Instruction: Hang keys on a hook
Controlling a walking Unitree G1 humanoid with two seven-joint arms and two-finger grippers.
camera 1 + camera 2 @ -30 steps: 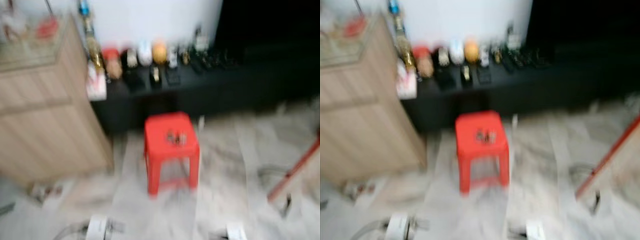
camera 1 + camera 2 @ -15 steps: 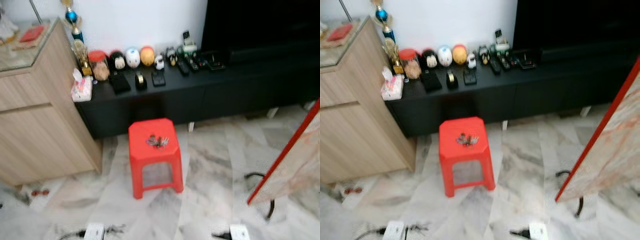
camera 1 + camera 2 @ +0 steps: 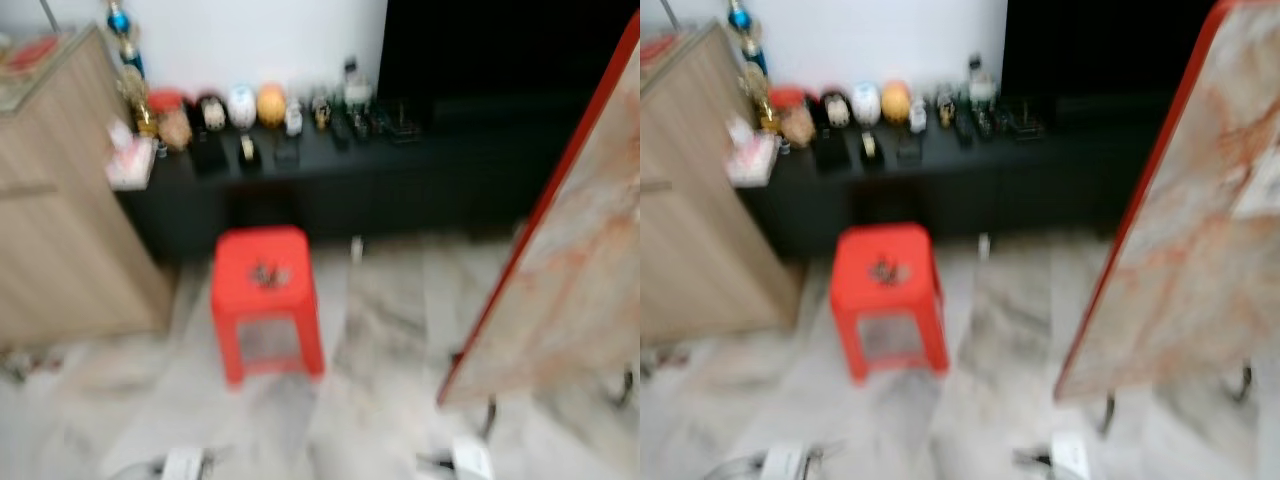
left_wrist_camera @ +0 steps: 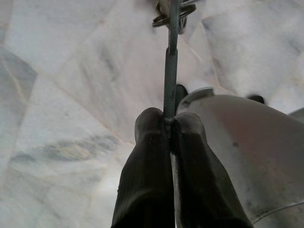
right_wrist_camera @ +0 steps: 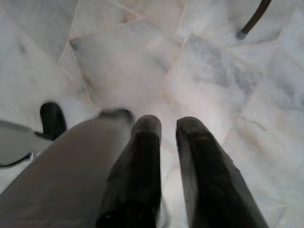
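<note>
In the left wrist view my left gripper [image 4: 168, 121] is shut on a thin grey metal stem, and a key ring [image 4: 169, 16] hangs at the stem's far end over the marble floor. A red plastic stool [image 3: 235, 290] stands ahead, slightly to the left, with a small dark bunch of keys [image 3: 266, 274] on its seat; both eye views are blurred. My right gripper [image 5: 168, 126] hangs over the floor, its fingers slightly apart with nothing between them. I can make out no hook.
Behind the stool runs a long low black cabinet [image 3: 400, 170] with small ornaments on top. A light wooden cabinet [image 3: 60, 230] stands at the left. A large red-edged marble-patterned board [image 3: 570, 250] leans at the right. White parts of my own arms show at the bottom of the eye views.
The camera has swung to the right: the stool and cabinets sit further left in the picture, and the red-edged board takes up much more of the right. The picture is blurred again.
</note>
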